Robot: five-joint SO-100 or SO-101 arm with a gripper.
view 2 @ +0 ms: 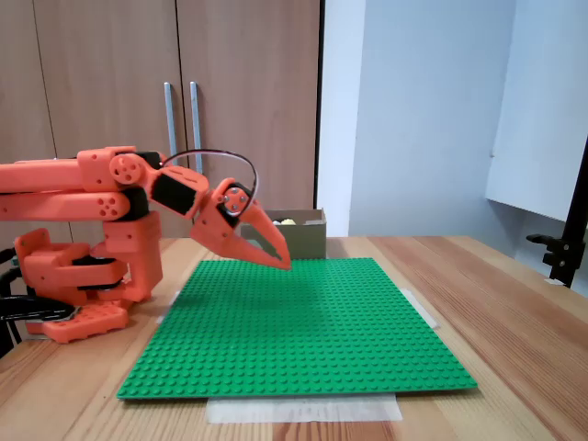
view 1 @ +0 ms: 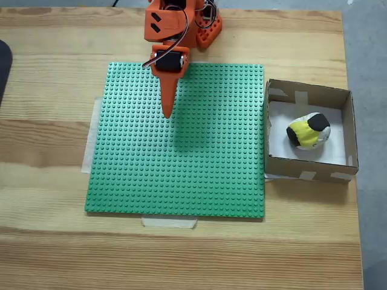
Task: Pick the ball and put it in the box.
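Note:
The ball (view 1: 309, 131), yellow with black and white patches, lies inside the box (view 1: 347, 130) on its white floor, at the right of a fixed view. In the other fixed view the box (view 2: 308, 237) stands behind the plate, with only a sliver of the ball (view 2: 287, 221) showing over its rim. My orange gripper (view 1: 168, 112) hangs shut and empty above the upper left part of the green plate, well left of the box. From the side, the gripper (view 2: 283, 264) points down and right, a little above the plate.
A green studded baseplate (view 1: 181, 169) is taped to the wooden table (view 1: 48, 241). The arm's orange base (view 2: 83, 276) sits at the table's back edge. Wooden cabinet doors (view 2: 184, 92) stand behind. The table's right edge runs just past the box.

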